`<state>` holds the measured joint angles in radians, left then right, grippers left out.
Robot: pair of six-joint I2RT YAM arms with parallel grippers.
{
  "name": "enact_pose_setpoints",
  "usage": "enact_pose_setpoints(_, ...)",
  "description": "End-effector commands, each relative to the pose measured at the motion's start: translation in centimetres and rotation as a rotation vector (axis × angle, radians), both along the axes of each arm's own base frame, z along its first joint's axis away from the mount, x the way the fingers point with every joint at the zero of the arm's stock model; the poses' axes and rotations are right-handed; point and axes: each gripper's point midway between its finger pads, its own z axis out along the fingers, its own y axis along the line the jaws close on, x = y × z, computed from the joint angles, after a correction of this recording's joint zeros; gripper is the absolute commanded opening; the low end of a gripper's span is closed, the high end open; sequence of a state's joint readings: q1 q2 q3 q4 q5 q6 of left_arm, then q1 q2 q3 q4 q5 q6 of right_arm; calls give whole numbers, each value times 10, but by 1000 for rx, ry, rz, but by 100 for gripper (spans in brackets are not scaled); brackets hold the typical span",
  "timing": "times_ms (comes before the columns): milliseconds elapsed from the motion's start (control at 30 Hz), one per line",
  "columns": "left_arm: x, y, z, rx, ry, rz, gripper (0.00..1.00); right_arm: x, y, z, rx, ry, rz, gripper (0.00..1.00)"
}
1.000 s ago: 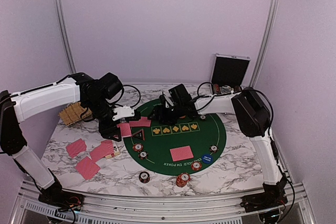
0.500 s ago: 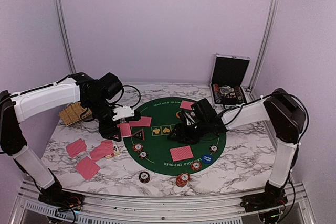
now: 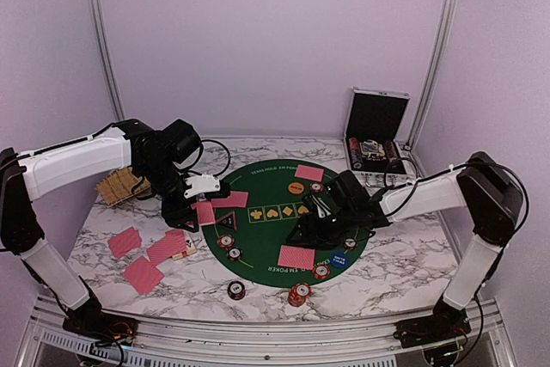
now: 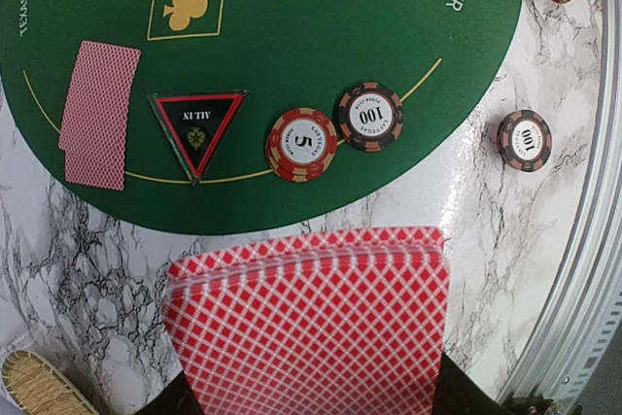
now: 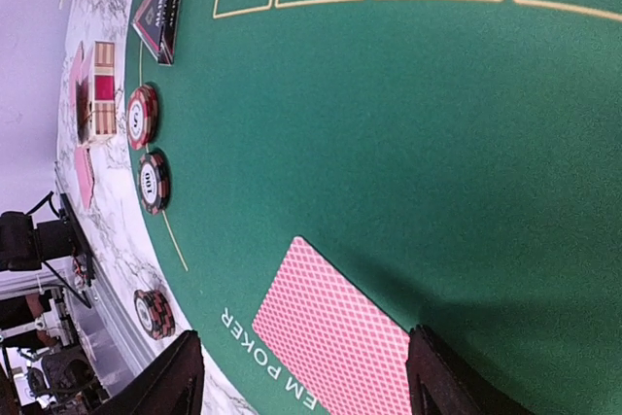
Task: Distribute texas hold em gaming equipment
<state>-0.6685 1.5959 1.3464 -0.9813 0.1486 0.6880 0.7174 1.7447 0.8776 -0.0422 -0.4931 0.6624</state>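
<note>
My left gripper [image 3: 201,210] is shut on a deck of red-backed playing cards [image 4: 311,323], held above the marble at the green mat's [image 3: 266,238] left rim; its fingers are mostly hidden behind the deck. The black triangular marker [image 4: 197,128] and two poker chips [image 4: 302,144] lie on the mat just beyond the deck. My right gripper [image 5: 311,381] is open and low over a single face-down card [image 5: 335,337] at the mat's near edge, with nothing between its fingers. More cards lie at the mat's left [image 3: 230,200] and back [image 3: 308,173].
An orange disc [image 3: 296,187] and a blue disc [image 3: 341,259] sit on the mat. Chip stacks [image 3: 298,295] stand on the marble in front. Three small piles of cards [image 3: 143,274] lie at the left. A woven basket [image 3: 120,184] sits back left and a silver case [image 3: 375,135] back right.
My right arm has swung from the mat's back left across to the near-right part of the mat, uncovering the back card. The left arm and deck have not moved.
</note>
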Motion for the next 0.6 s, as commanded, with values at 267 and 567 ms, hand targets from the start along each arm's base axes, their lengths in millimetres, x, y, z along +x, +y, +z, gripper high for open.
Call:
enact_pose_setpoints(267,-3,0,5,-3,23,2,63,20,94,115,381,-69,68,78)
enact_pose_setpoints(567,0,-4,11,-24,15,8,63,8,164,122,530,27,169,79)
